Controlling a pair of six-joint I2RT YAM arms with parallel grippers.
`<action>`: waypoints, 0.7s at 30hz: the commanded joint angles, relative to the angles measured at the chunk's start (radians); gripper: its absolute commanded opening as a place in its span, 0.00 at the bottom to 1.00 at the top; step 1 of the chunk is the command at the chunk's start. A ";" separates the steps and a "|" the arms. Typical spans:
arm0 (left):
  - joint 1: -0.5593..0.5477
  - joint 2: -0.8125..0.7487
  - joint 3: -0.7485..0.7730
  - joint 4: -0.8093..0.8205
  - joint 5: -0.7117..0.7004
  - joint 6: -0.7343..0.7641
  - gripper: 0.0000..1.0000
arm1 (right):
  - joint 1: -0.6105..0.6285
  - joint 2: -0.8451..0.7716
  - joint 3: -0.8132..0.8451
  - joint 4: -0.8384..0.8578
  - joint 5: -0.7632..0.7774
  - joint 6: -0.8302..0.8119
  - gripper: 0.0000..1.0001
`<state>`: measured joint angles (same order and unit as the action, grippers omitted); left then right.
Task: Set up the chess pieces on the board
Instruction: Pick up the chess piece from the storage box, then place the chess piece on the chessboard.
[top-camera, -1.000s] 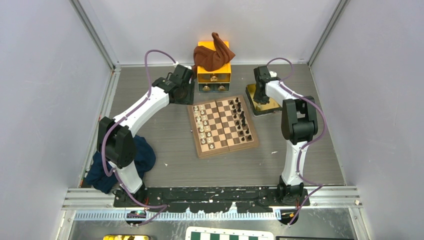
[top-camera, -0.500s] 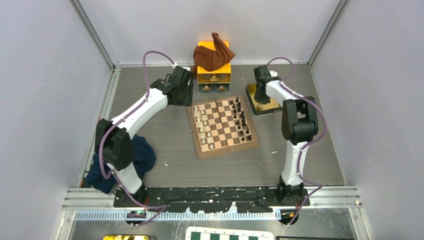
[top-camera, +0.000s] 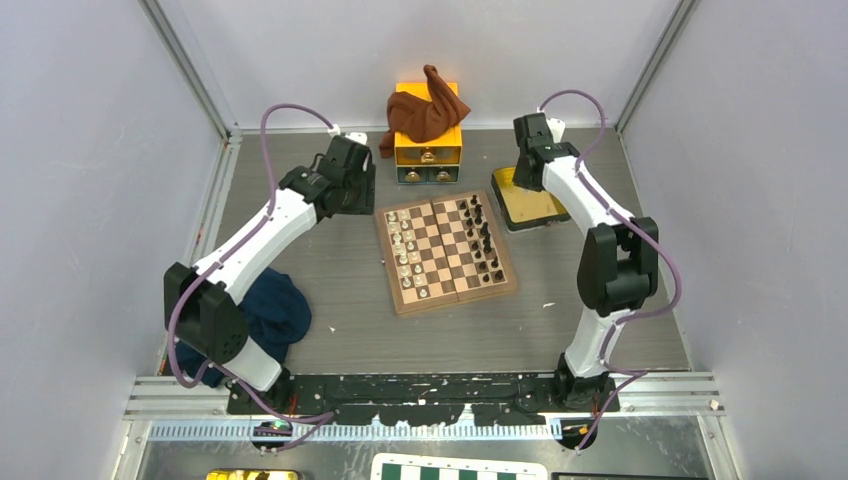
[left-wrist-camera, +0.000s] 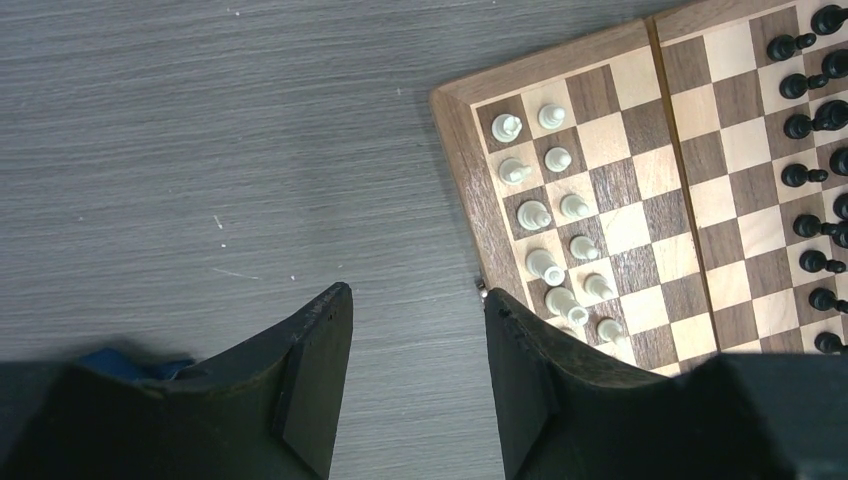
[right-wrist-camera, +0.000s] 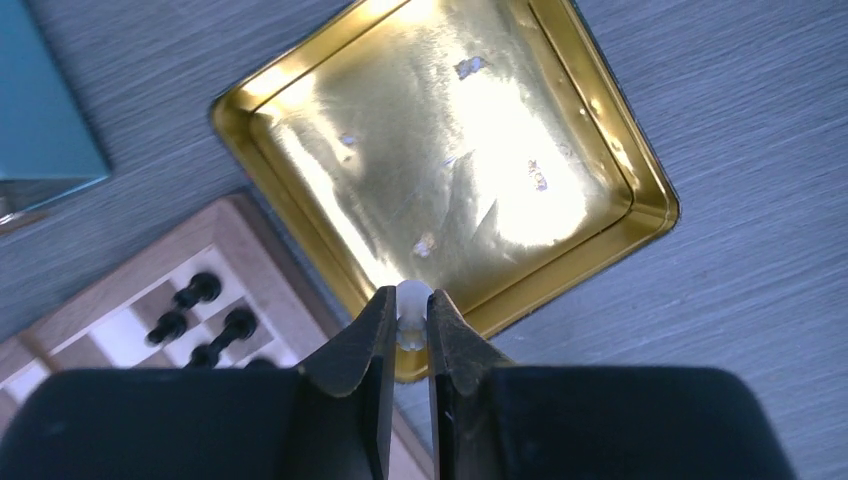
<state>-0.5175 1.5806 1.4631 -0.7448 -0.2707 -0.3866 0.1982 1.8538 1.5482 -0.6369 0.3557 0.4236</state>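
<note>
My right gripper (right-wrist-camera: 405, 318) is closed on one cream-white chess piece (right-wrist-camera: 411, 298), seen against the near rim of the gold tray (right-wrist-camera: 450, 140), whose shiny floor is in full view. My left gripper (left-wrist-camera: 415, 305) is half open above the grey table (left-wrist-camera: 200, 150), just beside the board (left-wrist-camera: 462, 160). On the board, white pieces (left-wrist-camera: 534, 214) stand in two columns at its left edge, and dark pieces (left-wrist-camera: 800, 126) stand along the right.

The fingers (right-wrist-camera: 368, 350) of the right gripper (right-wrist-camera: 408, 298) are hiding most of the white piece (right-wrist-camera: 410, 312); you're not making out its kind. The board (left-wrist-camera: 462, 170) is running off the left wrist view, the left gripper (left-wrist-camera: 415, 293) covering one corner.
</note>
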 joint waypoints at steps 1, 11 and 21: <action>0.004 -0.070 -0.012 0.039 -0.028 -0.009 0.53 | 0.074 -0.117 0.048 -0.052 0.039 -0.017 0.01; 0.004 -0.167 -0.040 0.019 -0.057 -0.006 0.53 | 0.339 -0.276 -0.026 -0.156 0.058 0.019 0.01; 0.004 -0.294 -0.088 -0.019 -0.094 -0.004 0.55 | 0.644 -0.278 -0.046 -0.205 0.060 0.086 0.01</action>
<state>-0.5175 1.3521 1.3956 -0.7578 -0.3286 -0.3866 0.7658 1.5841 1.4929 -0.8223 0.3950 0.4702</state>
